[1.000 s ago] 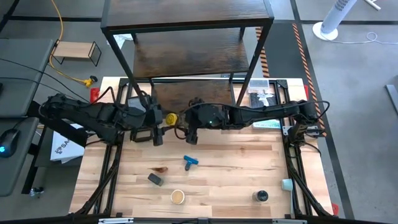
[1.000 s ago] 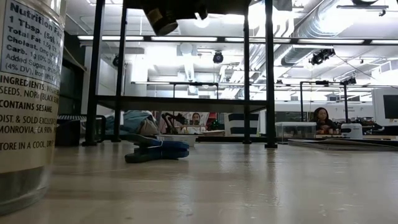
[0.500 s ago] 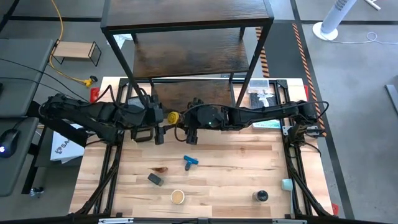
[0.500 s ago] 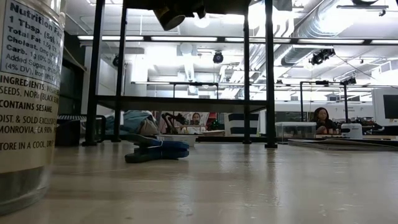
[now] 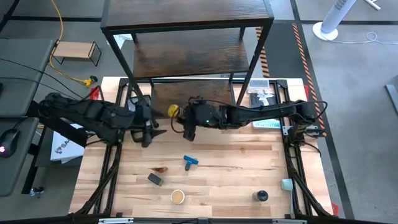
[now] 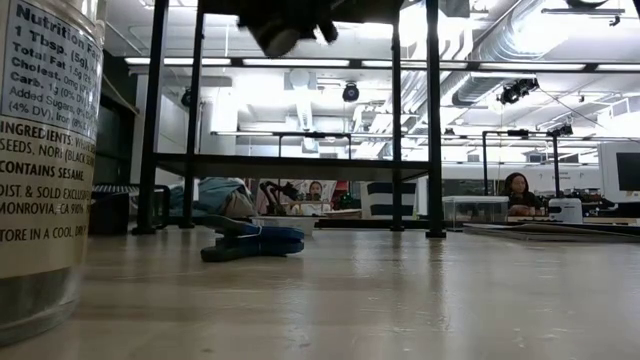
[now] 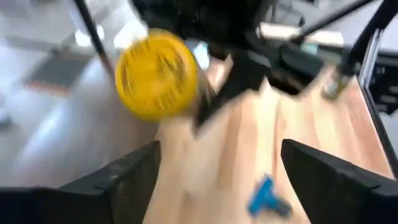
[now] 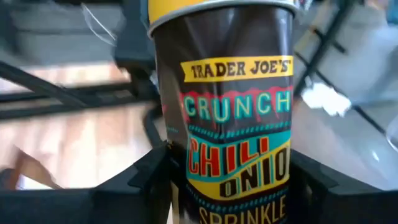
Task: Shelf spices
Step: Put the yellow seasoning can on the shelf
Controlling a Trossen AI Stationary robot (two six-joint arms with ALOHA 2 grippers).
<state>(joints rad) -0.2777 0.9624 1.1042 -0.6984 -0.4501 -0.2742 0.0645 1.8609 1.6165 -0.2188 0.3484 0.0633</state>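
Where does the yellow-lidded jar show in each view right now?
High view: yellow-lidded jar at the right gripper, beside the shelf front.
Low view: blurred at top centre, lifted.
Left wrist view: yellow lid facing the camera.
Right wrist view: label fills the centre.
Shared landmark: blue T-shaped piece.

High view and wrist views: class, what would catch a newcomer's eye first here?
The yellow-lidded jar, labelled Crunchy Chili Onion, is held in the right tool above the table's far middle, by the shelf. The left tool is open just beside it. Nearer, the blue T-shaped piece lies on the table.
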